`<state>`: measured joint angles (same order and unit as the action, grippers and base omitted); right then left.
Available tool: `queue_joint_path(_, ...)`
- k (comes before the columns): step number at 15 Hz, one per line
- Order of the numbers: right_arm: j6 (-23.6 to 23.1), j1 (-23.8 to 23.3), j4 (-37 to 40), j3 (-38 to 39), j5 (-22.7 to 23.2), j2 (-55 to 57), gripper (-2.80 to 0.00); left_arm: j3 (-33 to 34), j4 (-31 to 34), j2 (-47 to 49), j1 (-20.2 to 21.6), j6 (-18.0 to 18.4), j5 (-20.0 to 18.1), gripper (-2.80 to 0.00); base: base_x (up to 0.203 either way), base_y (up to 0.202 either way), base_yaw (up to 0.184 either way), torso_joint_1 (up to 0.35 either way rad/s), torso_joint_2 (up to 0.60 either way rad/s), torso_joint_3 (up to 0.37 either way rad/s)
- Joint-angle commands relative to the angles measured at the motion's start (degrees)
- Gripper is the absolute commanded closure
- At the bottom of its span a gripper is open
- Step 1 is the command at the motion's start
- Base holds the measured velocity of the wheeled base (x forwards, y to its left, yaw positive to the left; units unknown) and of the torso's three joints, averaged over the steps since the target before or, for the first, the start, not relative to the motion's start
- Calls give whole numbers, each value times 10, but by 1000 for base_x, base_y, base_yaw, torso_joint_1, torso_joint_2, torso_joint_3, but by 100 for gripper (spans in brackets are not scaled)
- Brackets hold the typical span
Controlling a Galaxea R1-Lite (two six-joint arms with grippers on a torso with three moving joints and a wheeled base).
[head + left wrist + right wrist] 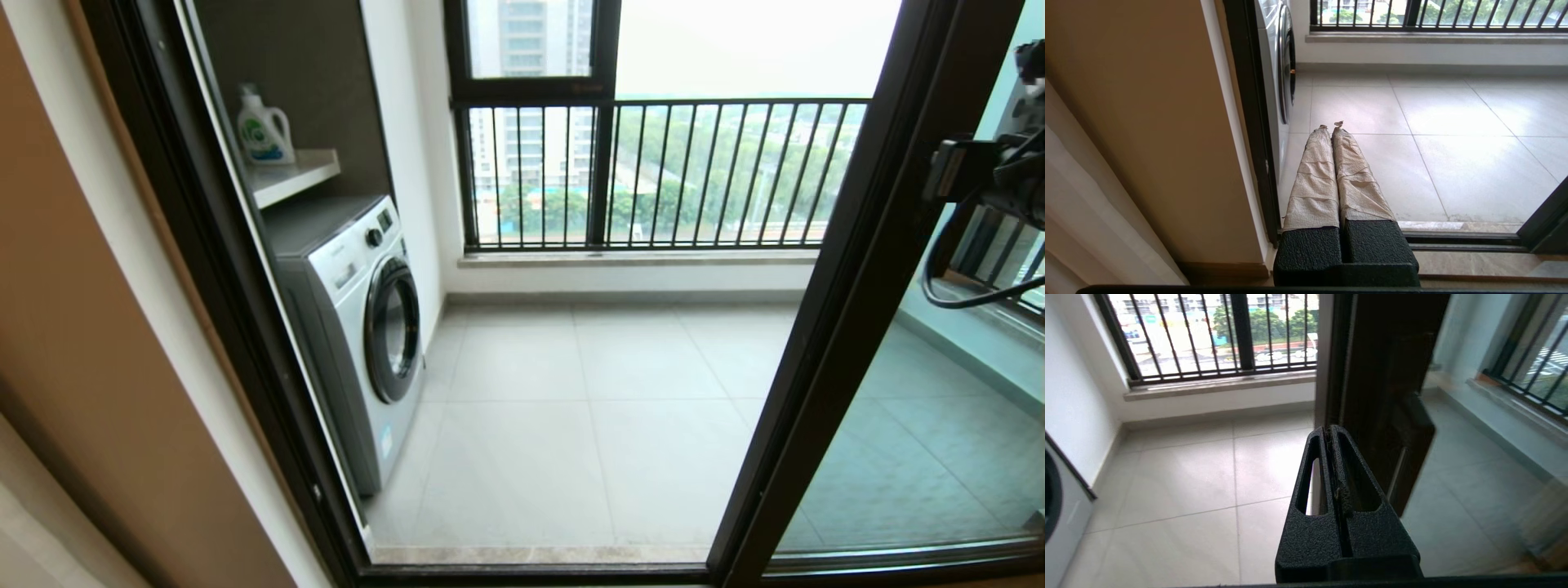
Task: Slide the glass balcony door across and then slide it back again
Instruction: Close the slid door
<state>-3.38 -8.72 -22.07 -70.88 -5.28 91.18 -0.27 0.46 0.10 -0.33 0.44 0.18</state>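
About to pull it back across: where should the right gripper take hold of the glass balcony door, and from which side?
Judging from the right wrist view, grip the handle on the glass balcony door upright, from the room side. It stands proud there; the right gripper, shut, is right beside it.

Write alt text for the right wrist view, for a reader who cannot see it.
The right gripper, its black fingers shut together, points at the dark upright of the glass balcony door, just beside its bar handle. Left of the frame lie pale balcony floor tiles and a window with black railing bars.
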Motion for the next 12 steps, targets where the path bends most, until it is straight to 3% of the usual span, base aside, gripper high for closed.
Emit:
queue_joint_path(1, -21, -46, -1, 48, 1, -90, 0, 0, 0, 1, 0, 0, 0, 0, 0, 0, 0, 0, 0, 0)
queue_joint_path(4, -28, -122, 0, 74, 7, -112, 0, 0, 0, 1, 0, 0, 1, 0, 0, 0, 0, 0, 0, 0)
queue_joint_path(8, -28, -200, -2, 76, 28, -59, 0, 0, 0, 1, 0, 0, 0, 0, 0, 0, 0, 0, 0, 0)
queue_joint_path(12, -26, -232, -15, 66, 88, 14, 0, 0, 0, 1, 1, 0, 1, 0, 0, 0, 0, 0, 0, 0)
